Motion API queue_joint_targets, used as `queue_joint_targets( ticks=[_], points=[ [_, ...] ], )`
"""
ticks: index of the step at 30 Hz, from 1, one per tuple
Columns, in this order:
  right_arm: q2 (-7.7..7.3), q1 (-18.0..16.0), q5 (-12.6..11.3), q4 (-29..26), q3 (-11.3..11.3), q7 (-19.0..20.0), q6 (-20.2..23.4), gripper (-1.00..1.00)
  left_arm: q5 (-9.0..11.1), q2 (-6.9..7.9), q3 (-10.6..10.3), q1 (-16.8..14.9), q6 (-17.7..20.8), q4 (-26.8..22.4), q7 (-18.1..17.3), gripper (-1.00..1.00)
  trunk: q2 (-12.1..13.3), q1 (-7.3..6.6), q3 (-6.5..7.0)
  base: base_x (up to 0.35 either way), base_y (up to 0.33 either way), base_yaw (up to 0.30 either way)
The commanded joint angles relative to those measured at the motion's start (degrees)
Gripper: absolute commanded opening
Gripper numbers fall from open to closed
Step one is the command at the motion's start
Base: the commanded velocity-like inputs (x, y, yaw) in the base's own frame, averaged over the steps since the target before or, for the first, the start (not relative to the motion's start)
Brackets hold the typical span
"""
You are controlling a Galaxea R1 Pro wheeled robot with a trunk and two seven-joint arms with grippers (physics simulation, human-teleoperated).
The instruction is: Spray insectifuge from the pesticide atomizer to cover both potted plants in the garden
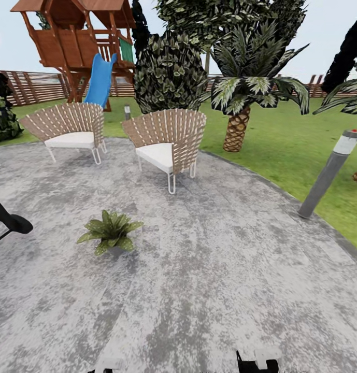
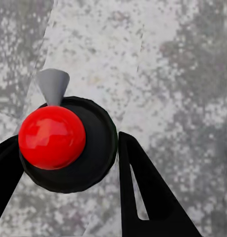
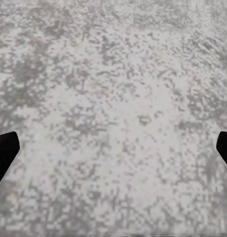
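In the left wrist view, the left gripper [image 2: 68, 163] is closed around the pesticide atomizer [image 2: 68, 143], seen end-on: a red spot on a round dark top, a grey nozzle [image 2: 52, 85] pointing away from the fingers over the patio. The bottle's long axis appears to run along the camera's line of sight, roughly vertical. In the head view, one potted plant [image 1: 110, 231] sits on the round patio [image 1: 225, 290], left of its middle and well short of the two woven chairs [image 1: 165, 140]. Judging by that, the plant lies ahead and on the left arm's side, so the holding arm is nearer. The right gripper [image 3: 113, 148] hangs spread wide over bare paving, holding nothing.
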Motion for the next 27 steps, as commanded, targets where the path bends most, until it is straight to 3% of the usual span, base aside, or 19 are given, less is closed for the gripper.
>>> queue_joint_targets(
  ticks=[1, 27],
  points=[
    [0.0, 0.0, -0.4, 0.0, 0.5, -0.1, -0.1, 1.0, -0.5, 0.02, 0.5, 0.0, -0.2, 0.0, -0.2, -1.0, 0.0, -0.01, -0.04, 0.0, 0.0, -0.3],
    [0.0, 0.0, -0.4, 0.0, 0.5, -0.2, -0.1, 1.0, -0.4, 0.02, 0.5, 0.0, -0.2, -0.1, -0.2, -1.0, 0.0, -0.01, -0.04, 0.0, 0.0, -0.3]
  ],
)
